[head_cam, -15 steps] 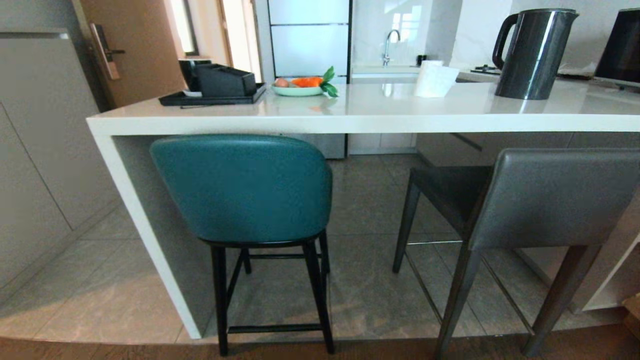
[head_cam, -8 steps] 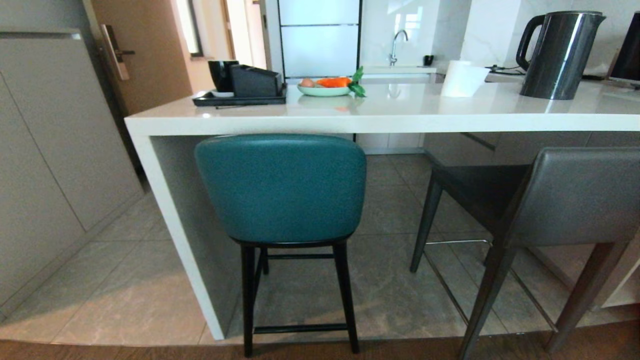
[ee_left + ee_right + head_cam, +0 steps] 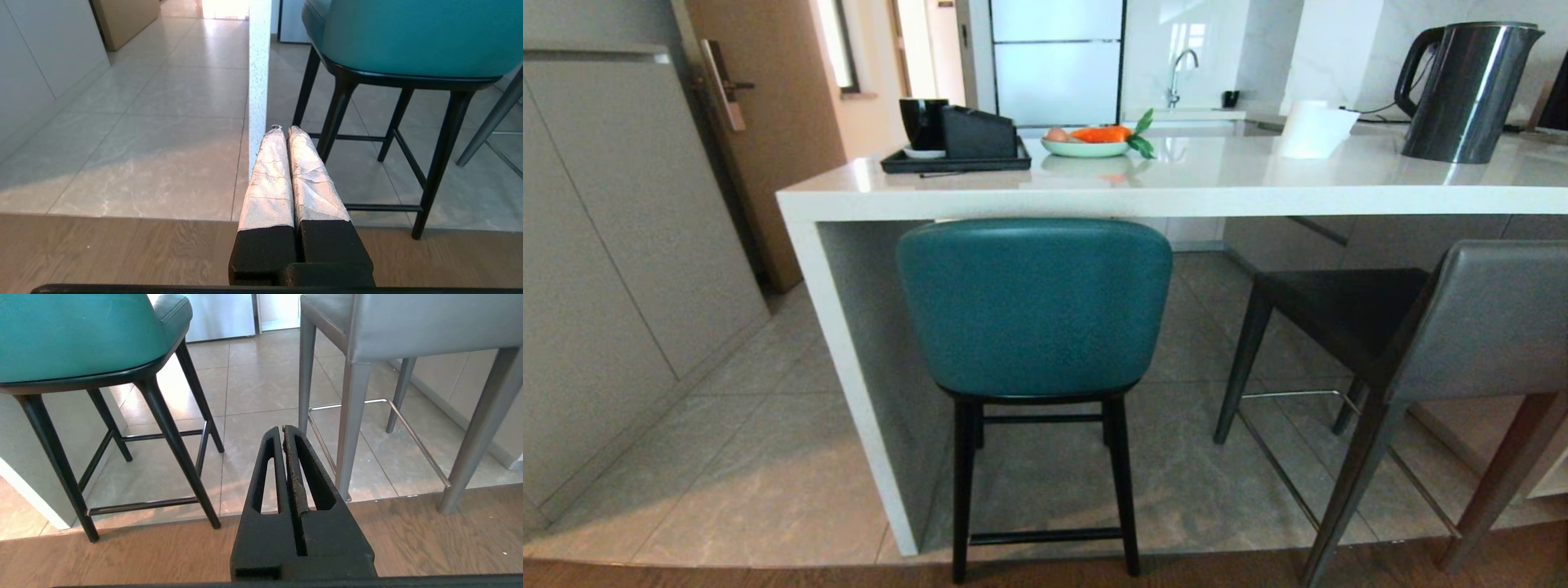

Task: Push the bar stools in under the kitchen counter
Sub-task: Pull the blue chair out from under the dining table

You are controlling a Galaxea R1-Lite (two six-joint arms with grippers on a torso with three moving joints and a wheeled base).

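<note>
stools at the counter, view shifted left

teal stool (image 3: pixel 1035 306) sat partly under the kitchen counter (image 3: pixel 1176 196); grey stool (image 3: pixel 1462 327) stood out, right. left gripper (image 3: pixel 285 130) and right gripper (image 3: pixel 283 428) were closed, empty. only the camera had moved.

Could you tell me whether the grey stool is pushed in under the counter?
Out: the grey stool stands with its seat and backrest before the counter edge.
</note>
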